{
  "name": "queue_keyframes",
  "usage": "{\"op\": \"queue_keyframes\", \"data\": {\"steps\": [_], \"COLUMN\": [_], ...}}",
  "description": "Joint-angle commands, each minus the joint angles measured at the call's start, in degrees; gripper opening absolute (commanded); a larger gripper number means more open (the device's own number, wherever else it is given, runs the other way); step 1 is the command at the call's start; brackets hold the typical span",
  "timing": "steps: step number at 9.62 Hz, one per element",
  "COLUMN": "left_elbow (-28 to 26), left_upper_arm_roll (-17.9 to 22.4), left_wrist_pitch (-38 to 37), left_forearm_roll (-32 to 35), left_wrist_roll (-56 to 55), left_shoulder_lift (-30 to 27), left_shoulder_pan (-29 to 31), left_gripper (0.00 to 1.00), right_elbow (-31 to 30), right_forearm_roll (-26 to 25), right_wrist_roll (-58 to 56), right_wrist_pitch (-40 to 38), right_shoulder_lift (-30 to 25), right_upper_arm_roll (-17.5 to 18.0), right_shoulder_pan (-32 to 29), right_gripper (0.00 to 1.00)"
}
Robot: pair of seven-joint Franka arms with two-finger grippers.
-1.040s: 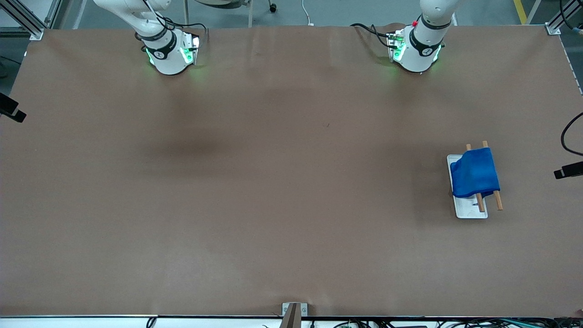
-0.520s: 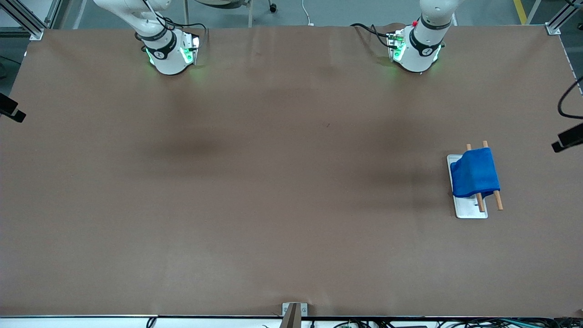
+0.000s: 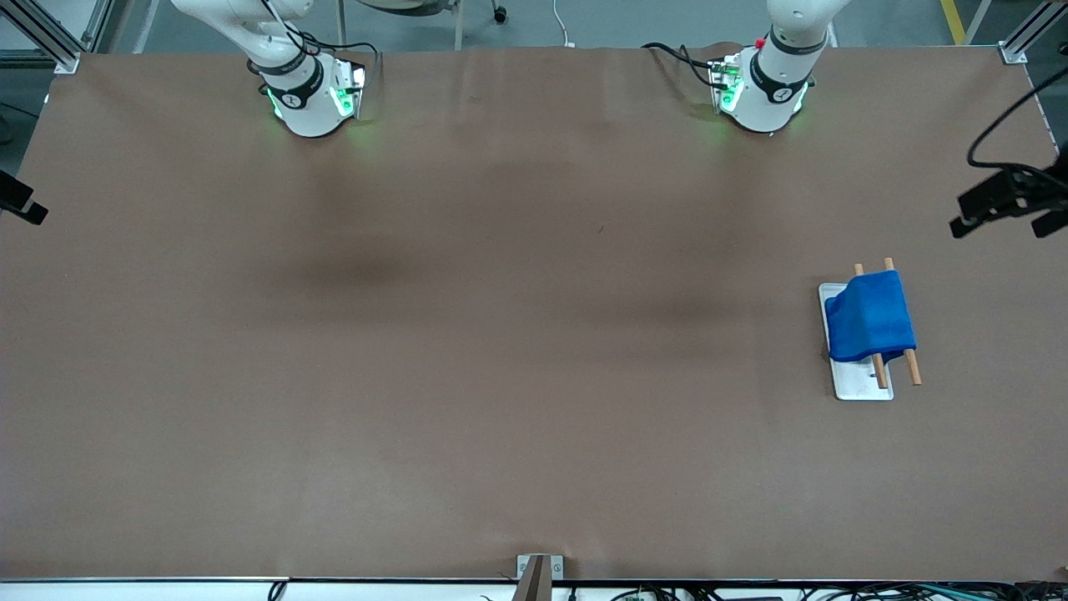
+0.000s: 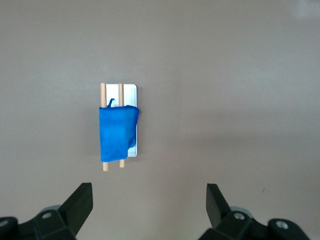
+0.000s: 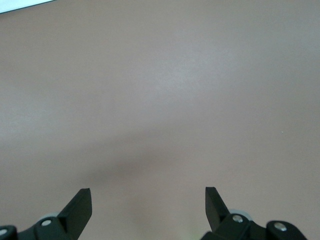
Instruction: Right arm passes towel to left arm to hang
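Brown paper-covered table (image 3: 501, 334), blue towel (image 3: 869, 317) already draped over a small rack.

Both white arms stood at their bases; the towel hung across two wooden rods (image 3: 912, 366) on a white tray (image 3: 859, 386) toward the left arm's end, its rods running toward the front camera. The left gripper (image 4: 149, 206) hovered high above it, fingers spread wide and empty. The right gripper (image 5: 148, 207), also spread and empty, hung over bare table, well apart from the towel. The left arm looked much nearer.

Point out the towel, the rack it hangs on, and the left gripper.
towel (image 3: 870, 317), front view, middle of the cloth.
rack (image 3: 861, 386), front view, bare white base.
left gripper (image 4: 149, 200), left wrist view, midway between its open fingertips.
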Motion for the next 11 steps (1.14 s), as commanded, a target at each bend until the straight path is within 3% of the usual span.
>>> {"op": "queue_keyframes", "data": {"steps": [1, 2, 5, 8, 11], "left_elbow": [-4.48, -5.79, -12.01, -19.41, -15.32], "left_upper_arm_roll": [12.14, 18.9, 29.93, 30.93, 30.31], "left_wrist_pitch": [-1.29, -1.29, -0.5, 2.84, 1.8], "left_forearm_roll": [-2.53, -3.15, -6.4, -6.5, -5.36], "left_wrist_roll": [0.07, -0.02, -1.16, -1.08, -0.02], "left_shoulder_lift": [-3.12, -3.91, -8.55, -13.57, -11.04], "left_shoulder_pan": [-11.43, -17.67, -28.95, -30.91, -30.65], "left_gripper": [1.0, 1.0, 1.0, 1.0, 1.0], "right_elbow": [-1.52, -1.62, -1.62, -1.62, -1.62], "right_forearm_roll": [1.03, 1.03, 1.03, 1.03, 1.29], "right_wrist_roll": [0.49, 0.49, -1.78, -1.88, -1.88], "right_wrist_pitch": [0.26, -0.08, -0.26, 0.35, 0.79], "right_shoulder_lift": [-0.3, -0.39, -0.31, -0.31, -0.31], "right_upper_arm_roll": [0.31, 0.31, 0.22, 0.31, 0.31], "right_shoulder_pan": [-0.54, -0.37, -0.45, -0.54, -0.54], "right_gripper": [1.0, 1.0, 1.0, 1.0, 1.0]}}
